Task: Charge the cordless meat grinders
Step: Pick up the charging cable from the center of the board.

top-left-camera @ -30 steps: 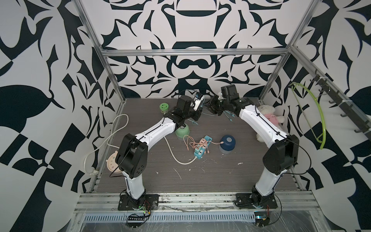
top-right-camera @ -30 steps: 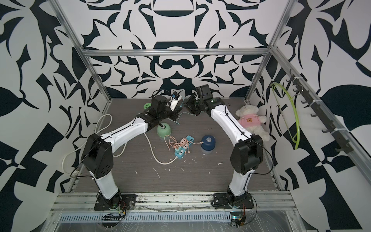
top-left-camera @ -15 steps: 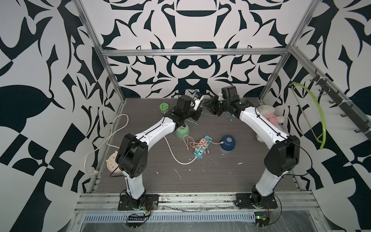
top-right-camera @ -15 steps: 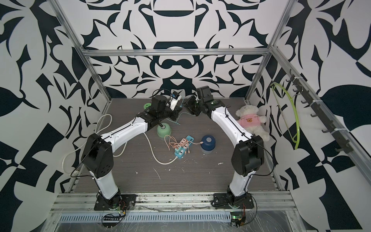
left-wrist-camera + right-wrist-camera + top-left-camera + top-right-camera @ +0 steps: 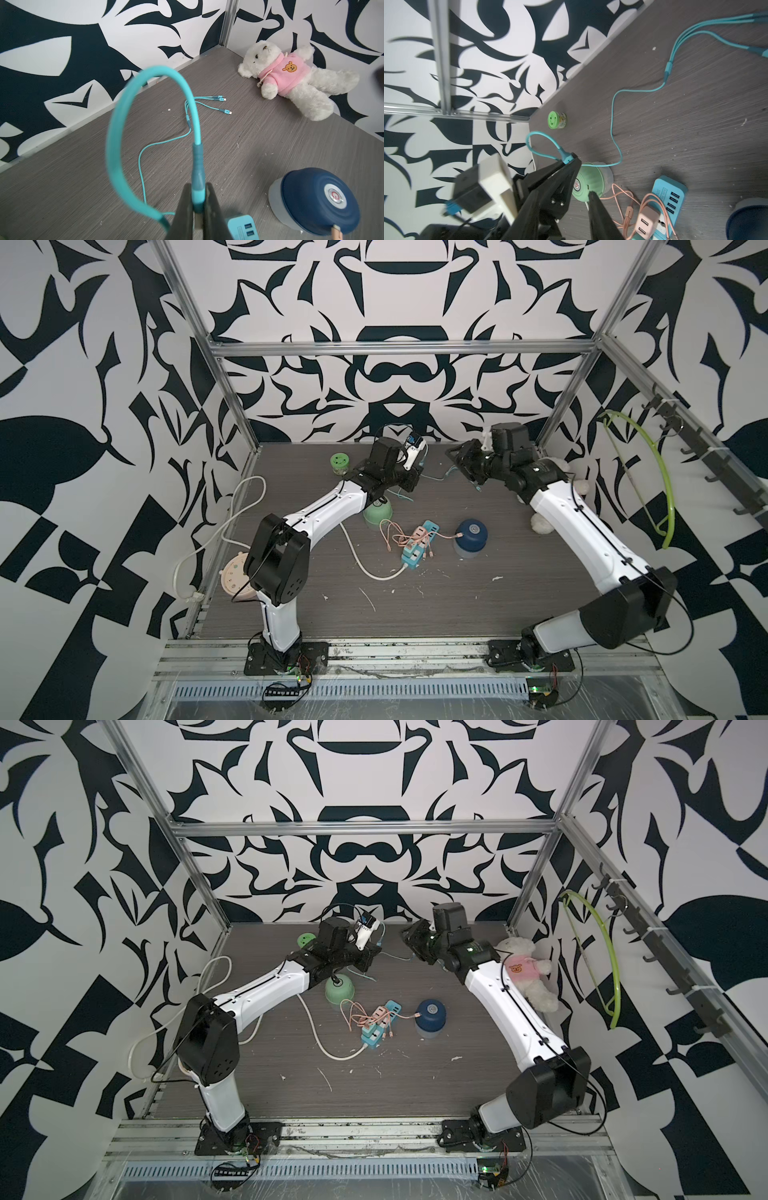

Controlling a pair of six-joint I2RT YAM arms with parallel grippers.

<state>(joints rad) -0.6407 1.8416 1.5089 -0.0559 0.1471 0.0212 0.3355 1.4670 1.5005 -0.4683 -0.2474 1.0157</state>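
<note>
Plug of teal cable point(image 5: 198, 164) sits clamped in left hand point(image 5: 198, 187) above counter point(image 5: 249, 145), while right hand point(image 5: 459, 462) hangs open and empty.

We log this as a robotics lab test cell. An aluminium extrusion frame point(image 5: 399, 349) boxes in a grey tabletop point(image 5: 457, 614), with black-and-white patterned wall panels point(image 5: 399, 290) on three sides. White left arm point(image 5: 324, 510) and right arm point(image 5: 582, 526) are bolted to a slotted front rail point(image 5: 395, 657), with bare circuit boards point(image 5: 539, 692) wired at their bases.
</note>
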